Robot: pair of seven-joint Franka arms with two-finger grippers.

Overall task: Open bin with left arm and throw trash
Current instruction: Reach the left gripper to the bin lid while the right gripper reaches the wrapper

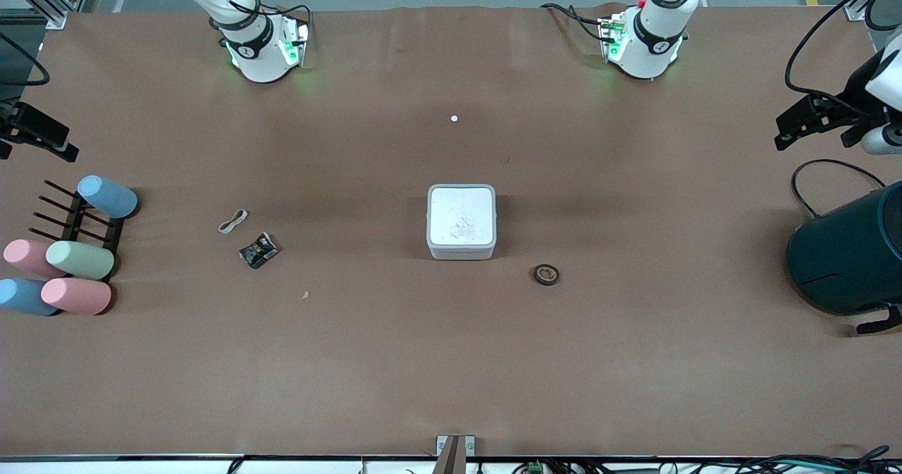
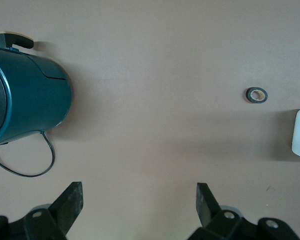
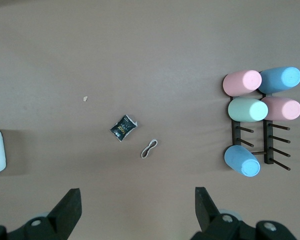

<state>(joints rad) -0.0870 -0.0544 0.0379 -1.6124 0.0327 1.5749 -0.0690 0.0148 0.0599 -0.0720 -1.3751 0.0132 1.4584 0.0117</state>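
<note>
So both my arms are parked high at the table's ends, out of the way. My left gripper hangs spread wide and empty over bare table beside the big teal container, my right gripper likewise near the cylinder rack. The bin sits mid-table, lid down, so I can't see inside. Trash lies loose around it: snack wrapper, beige strip, tape ring just beside the bin.

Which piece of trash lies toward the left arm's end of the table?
The black tape ring, alone just past the bin. The black wrapper and whitish strip lie together toward the right arm's end.
</note>
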